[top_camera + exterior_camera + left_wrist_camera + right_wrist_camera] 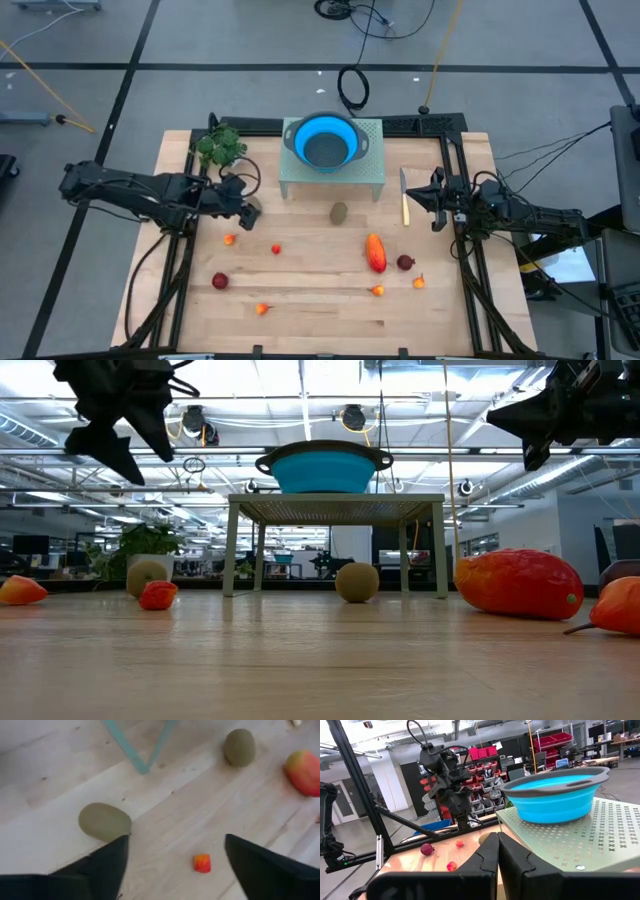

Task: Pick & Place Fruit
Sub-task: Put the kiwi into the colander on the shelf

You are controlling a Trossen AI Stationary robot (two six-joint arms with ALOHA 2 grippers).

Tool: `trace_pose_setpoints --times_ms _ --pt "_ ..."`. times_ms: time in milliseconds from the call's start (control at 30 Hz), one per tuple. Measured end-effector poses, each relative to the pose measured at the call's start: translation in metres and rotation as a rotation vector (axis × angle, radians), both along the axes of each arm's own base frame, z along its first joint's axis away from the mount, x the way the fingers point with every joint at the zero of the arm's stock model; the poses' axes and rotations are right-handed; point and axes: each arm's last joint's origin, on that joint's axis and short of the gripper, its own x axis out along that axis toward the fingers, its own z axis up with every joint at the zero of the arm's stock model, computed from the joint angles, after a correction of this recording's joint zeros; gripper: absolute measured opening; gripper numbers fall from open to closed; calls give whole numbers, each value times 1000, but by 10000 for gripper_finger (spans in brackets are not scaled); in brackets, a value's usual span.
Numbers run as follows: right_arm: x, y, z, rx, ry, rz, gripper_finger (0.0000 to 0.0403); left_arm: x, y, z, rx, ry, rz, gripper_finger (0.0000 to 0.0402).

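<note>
From above, the left gripper [250, 213] hovered at nine o'clock, the right gripper [436, 205] waiting at three. At table level, one kiwi [147, 576] lay below the raised left gripper. In the left wrist view, fingers spread wide; that kiwi [104, 821] sat beside one fingertip, off-centre, so I judged centring before descending wise. In the right wrist view, fingers pressed together.

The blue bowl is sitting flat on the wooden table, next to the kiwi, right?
Not quite. The blue bowl sits up on a small green stand, not flat on the table. The low view shows it raised on the stand's legs. One kiwi lies on the wood nearby, in front of the stand.
</note>
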Motion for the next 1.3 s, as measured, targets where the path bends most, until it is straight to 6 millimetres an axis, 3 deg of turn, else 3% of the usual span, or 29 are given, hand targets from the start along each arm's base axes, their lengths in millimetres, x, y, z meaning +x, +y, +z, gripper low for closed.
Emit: trace_pose_setpoints --times_ms 100,167,333,567,1033,1300 --pt "0 0 0 0 1 0 0 1 0 -1 33 11 -39 386" --pt "0 0 0 0 2 0 0 3 0 0 44 -2 -66 395" --pt "0 0 0 0 2 0 0 6 -1 2 32 -39 -60 367" --pt "0 0 2 -2 -16 3 0 9 3 -4 -119 -52 188 342" --pt "0 0 2 -6 -21 3 0 30 25 -42 -287 155 563 339" --pt "0 0 2 -9 -19 3 0 35 39 -55 -307 234 633 342"
